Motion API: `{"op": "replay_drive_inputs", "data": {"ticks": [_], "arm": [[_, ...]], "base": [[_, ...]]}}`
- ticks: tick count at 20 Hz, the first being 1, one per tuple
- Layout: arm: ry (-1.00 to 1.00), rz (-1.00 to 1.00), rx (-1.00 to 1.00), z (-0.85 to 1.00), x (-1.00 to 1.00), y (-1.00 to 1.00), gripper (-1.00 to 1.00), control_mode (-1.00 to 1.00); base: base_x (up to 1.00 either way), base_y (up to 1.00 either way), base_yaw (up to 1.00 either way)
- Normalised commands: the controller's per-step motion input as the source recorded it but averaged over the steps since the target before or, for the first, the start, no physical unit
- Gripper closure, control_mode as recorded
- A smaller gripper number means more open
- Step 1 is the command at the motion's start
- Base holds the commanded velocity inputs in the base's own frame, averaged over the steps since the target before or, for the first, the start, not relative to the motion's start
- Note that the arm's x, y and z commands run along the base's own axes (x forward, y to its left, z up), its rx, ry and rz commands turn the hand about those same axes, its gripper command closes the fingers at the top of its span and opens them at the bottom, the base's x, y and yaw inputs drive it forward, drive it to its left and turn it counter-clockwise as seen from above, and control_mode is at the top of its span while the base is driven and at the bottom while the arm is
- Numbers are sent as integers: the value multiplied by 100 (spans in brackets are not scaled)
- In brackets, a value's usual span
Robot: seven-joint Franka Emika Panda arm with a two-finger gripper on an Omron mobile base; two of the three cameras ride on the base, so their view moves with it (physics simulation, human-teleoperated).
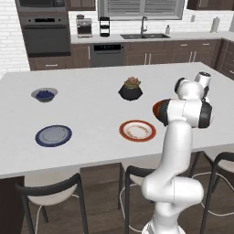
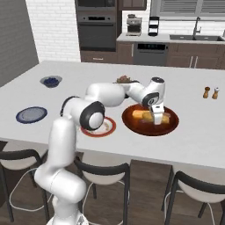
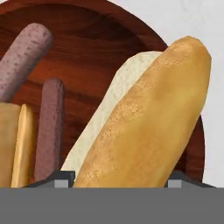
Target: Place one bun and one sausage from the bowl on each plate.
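White counter (image 1: 91, 119) carrying everything, read left to right from the left base view: small grey bowl of blue berries (image 1: 44, 94) far left, toward the back; dark blue plate (image 1: 53, 135) nearer the front edge, bare; black plant pot (image 1: 130, 89) near the middle; red-orange plate (image 1: 137, 130) in front of it, bare too; reddish-brown bowl (image 1: 157, 109) just right of that plate, mostly hidden behind the white arm

Seen from the right base view: same bowl (image 2: 171, 124) in full, wide and shallow, just beside the red-orange plate (image 2: 109, 128), with the blue plate (image 2: 31, 114) well apart to the left; two shakers (image 2: 211, 92) standing well off to the right. Arm bent over the bowl, pincer (image 2: 157, 119) pointing down into it, right over a yellow-orange bun (image 2: 165, 118)

From the hand view, again left to right: edge of a second bun (image 3: 15, 146) at the lower left; two pinkish-brown sausages, one long (image 3: 24, 59) and one darker (image 3: 49, 129), lying on the wooden bowl floor; then the big bun (image 3: 148, 127) slanting up to the right, pale cut side facing left, its upper end lying over the bowl's rim. Pincer (image 3: 118, 180) partway open, one grey tip on each side of that bun's lower end; cannot tell whether the tips are touching it or gripping it
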Motion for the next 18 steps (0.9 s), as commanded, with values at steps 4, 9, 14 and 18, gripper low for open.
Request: {"op": "replay_drive_inputs", "data": {"ticks": [4, 9, 14, 18], "arm": [[-1, -1, 0, 76, -100, 91, 100, -100], [5, 0, -3, 53, -81, 100, 100, -100], [1, 0, -7, 38, -58, 100, 100, -100], [1, 0, -6, 28, -33, 100, 100, -100]], "base": [[0, 0, 0], [0, 0, 0], [0, 0, 0], [0, 0, 0]]}}
